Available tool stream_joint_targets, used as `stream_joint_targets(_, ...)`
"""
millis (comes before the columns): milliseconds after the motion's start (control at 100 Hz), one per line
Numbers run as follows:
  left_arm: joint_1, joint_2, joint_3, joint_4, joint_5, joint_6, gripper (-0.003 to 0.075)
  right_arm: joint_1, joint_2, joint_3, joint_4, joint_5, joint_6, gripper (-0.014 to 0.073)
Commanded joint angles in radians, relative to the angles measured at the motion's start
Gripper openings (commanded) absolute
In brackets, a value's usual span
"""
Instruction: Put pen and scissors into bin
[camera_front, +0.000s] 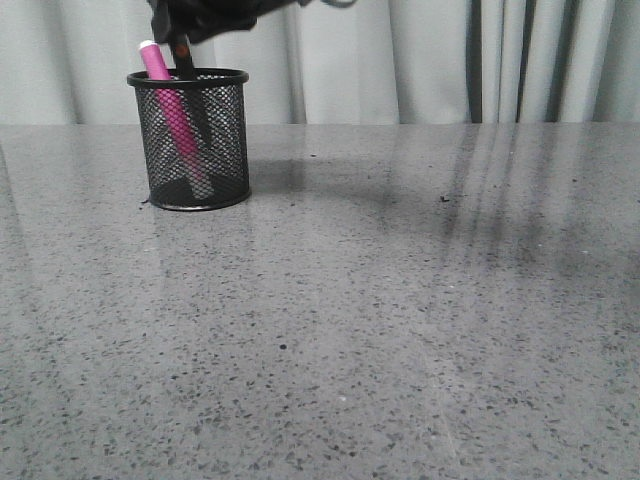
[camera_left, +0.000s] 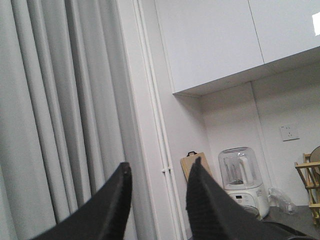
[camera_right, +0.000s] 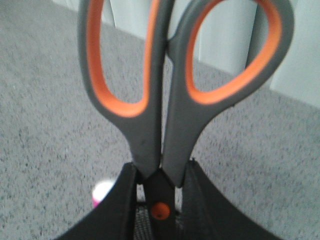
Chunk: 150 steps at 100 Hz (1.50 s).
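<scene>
The bin (camera_front: 230, 150), a black wire-mesh cup, stands at the back left of the grey table. The pink pen (camera_front: 160, 72) leans inside it, its white end above the rim. My right gripper (camera_front: 200, 20) hangs just above the bin, shut on the scissors (camera_right: 150, 125) near the orange pivot screw, loops pointing away from the bin. A dark blade (camera_front: 184, 55) reaches down into the bin beside the pen. In the right wrist view (camera_right: 159, 172) the pen's white end (camera_right: 102, 192) and a bit of mesh show below the fingers. My left gripper (camera_left: 161, 167) is open, empty, pointed up at the curtains.
Grey curtains (camera_front: 400, 60) hang behind the table's far edge. The speckled grey tabletop (camera_front: 380, 320) stretches in front of and to the right of the bin. The left wrist view shows cabinets, a blender (camera_left: 240, 175) and a cutting board off the table.
</scene>
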<state>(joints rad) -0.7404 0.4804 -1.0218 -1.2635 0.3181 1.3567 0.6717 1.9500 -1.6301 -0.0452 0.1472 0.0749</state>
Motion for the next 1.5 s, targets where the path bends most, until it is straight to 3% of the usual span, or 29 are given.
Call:
stream_joint_targets(0, -0.008, 0.007, -0.019, -0.009, -0.018, -0.011, 0.0239, 0.002, -0.060, 0.002, 0.014, -0.094, -0.012, -0.0076)
stream_joint_targets(210, -0.008, 0.007, -0.019, 0.008, -0.019, -0.011, 0.0239, 0.002, -0.060, 0.029, 0.060, -0.061, -0.012, -0.0074)
stream_joint_targets(290, -0.008, 0.007, -0.019, 0.010, -0.019, -0.011, 0.0239, 0.002, -0.060, 0.029, 0.066, -0.059, -0.012, -0.0028)
stream_joint_targets(380, -0.008, 0.007, -0.019, 0.010, -0.019, -0.011, 0.0239, 0.002, -0.068, 0.029, 0.100, -0.051, -0.012, 0.0110)
stream_joint_targets(550, -0.008, 0.007, -0.004, 0.011, -0.053, -0.011, 0.0214, 0.002, -0.112, 0.029, 0.131, -0.002, -0.012, 0.0496)
stream_joint_targets(660, -0.008, -0.001, 0.033, 0.011, -0.103, -0.011, 0.0137, 0.002, -0.178, 0.029, 0.131, 0.029, -0.012, 0.0581)
stream_joint_targets(750, -0.008, -0.024, 0.091, 0.011, -0.169, -0.011, 0.0061, 0.002, -0.246, 0.029, 0.131, 0.052, -0.012, 0.0576)
stream_joint_targets(820, -0.008, -0.052, 0.151, 0.011, -0.246, -0.011, 0.0002, 0.002, -0.314, 0.029, 0.131, 0.083, -0.012, 0.0505)
stream_joint_targets(870, -0.008, -0.080, 0.202, 0.003, -0.318, -0.011, -0.0018, 0.002, -0.376, 0.029, 0.123, 0.121, -0.012, 0.0374)
stream_joint_targets(970, -0.008, -0.146, 0.327, -0.073, -0.491, -0.011, -0.0019, 0.011, -0.506, 0.036, 0.053, 0.262, -0.034, -0.0074)
stream_joint_targets(1090, -0.008, -0.233, 0.471, -0.246, -0.679, 0.045, -0.0019, 0.041, -0.692, 0.144, -0.040, 0.368, -0.057, -0.0071)
stream_joint_targets(1260, -0.008, -0.296, 0.603, -0.529, -0.728, 0.239, -0.0019, 0.064, -1.021, 0.490, -0.099, 0.400, -0.057, -0.0070)
stream_joint_targets(1490, -0.008, -0.296, 0.660, -0.561, -0.680, 0.246, -0.0019, 0.064, -1.518, 0.960, -0.192, 0.261, -0.057, -0.0070)
